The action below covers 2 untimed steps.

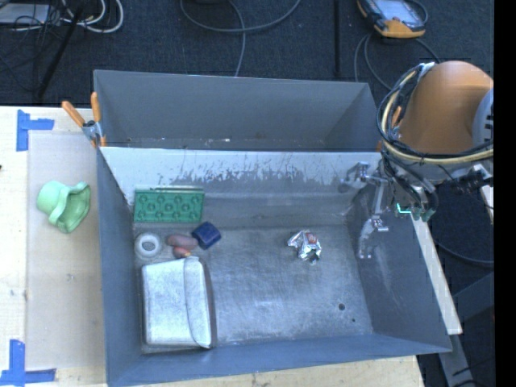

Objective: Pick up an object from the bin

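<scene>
The gripper [363, 216] hangs low inside the bin [242, 115], close against the right wall and about midway between the far and near sides, with the arm's orange cover [447, 107] above and to its right, outside the rim. Its fingers [369, 236] stand spread, one towards the far side and one towards the near side, and nothing shows between them; below them is bare grey floor. The nearest thing is a small foil wad [305, 246], crumpled and shiny, lying alone near the middle of the floor, to the left of the gripper and apart from it. Everything else sits well away along the left side. A flat green brick [168, 206] with studs lies by the far left corner of the floor. Just near of it are a small blue block [206, 235], a brownish oval lump [181, 244] touching or almost touching that block, and a white ring [148, 245] to the lump's left. A pale grey pouch [176, 303] fills the near left corner, its edge just beside the ring and the lump.
</scene>
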Tool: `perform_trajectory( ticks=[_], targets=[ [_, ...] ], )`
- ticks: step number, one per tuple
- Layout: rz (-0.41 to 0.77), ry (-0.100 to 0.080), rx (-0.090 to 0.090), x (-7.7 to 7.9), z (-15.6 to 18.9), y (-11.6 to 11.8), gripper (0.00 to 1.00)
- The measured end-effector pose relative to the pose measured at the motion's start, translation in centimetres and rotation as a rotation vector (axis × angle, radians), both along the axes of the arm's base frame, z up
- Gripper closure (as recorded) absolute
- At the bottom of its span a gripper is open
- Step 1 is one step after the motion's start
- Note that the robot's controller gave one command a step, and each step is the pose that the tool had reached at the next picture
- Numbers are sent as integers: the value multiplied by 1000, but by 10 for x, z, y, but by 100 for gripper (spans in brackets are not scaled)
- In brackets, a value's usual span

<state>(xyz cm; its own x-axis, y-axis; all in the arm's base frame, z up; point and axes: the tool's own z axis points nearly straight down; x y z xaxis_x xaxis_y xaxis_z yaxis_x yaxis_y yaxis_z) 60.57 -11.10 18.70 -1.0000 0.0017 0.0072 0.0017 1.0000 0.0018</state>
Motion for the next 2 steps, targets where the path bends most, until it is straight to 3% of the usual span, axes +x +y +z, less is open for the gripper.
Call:
perform_trajectory(
  ticks=[1, 2],
  targets=[
    [2, -11, -2, 6, -105, 29, 0],
    [5, -9, -2, 6, -107, 30, 100]
  ],
)
